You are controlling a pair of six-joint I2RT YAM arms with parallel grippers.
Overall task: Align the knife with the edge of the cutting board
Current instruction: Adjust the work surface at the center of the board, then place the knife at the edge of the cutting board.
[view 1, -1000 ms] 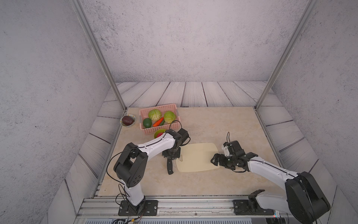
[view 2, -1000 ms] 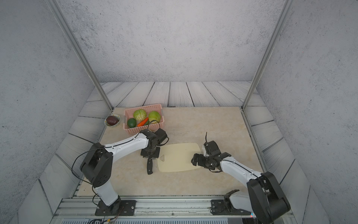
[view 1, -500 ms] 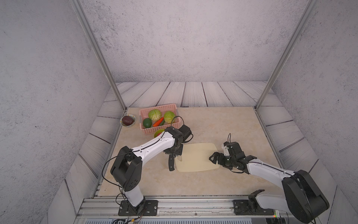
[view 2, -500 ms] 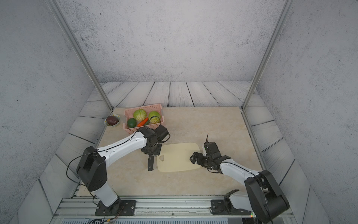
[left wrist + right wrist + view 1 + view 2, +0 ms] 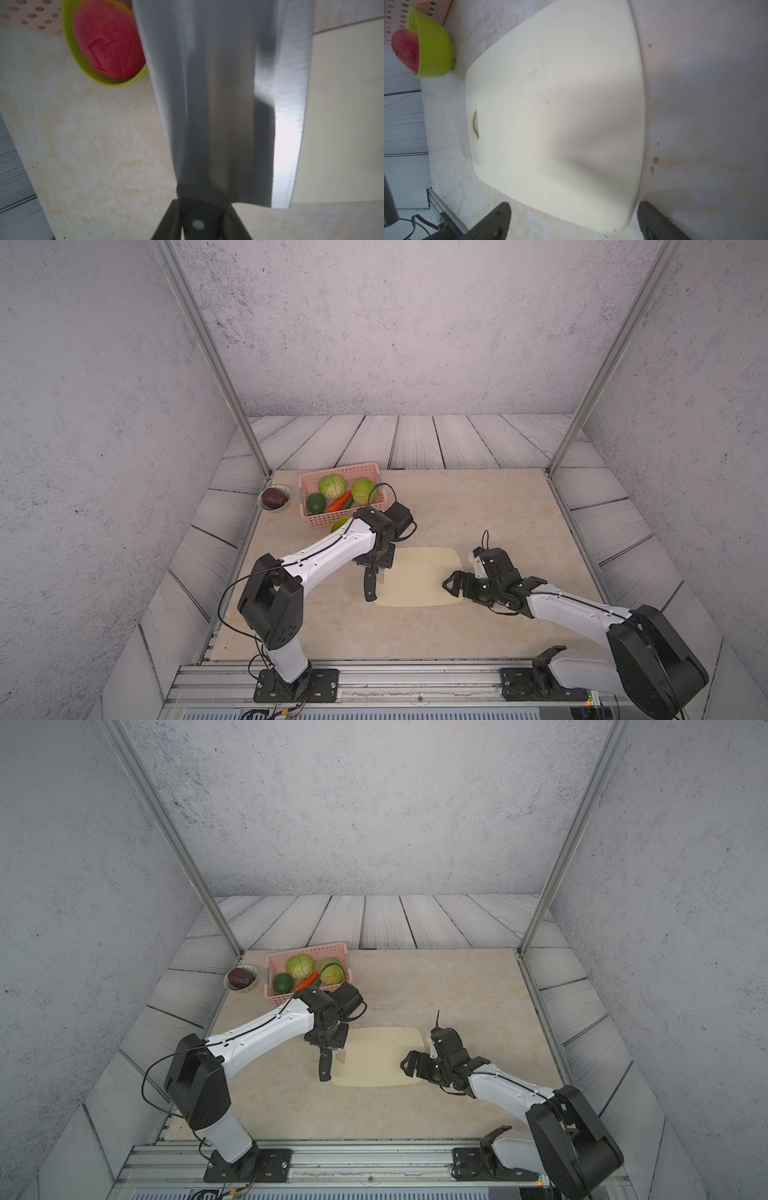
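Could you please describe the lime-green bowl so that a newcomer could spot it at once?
Find the pink basket of vegetables at the tabletop's far left. Just in front of it, between the basket and the cutting board, sits the lime-green bowl. Unlike the pale bowl beside the basket, which holds something dark purple, it is bright green and holds a red chunk.

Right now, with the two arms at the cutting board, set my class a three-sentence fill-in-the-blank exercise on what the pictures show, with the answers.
1. The left gripper is shut on the black ____ of the knife.
2. The right gripper, at the end of the cutting board away from the knife, is ____.
3. The one orange vegetable in the pink basket is a ____.

Missing words: handle; open; carrot
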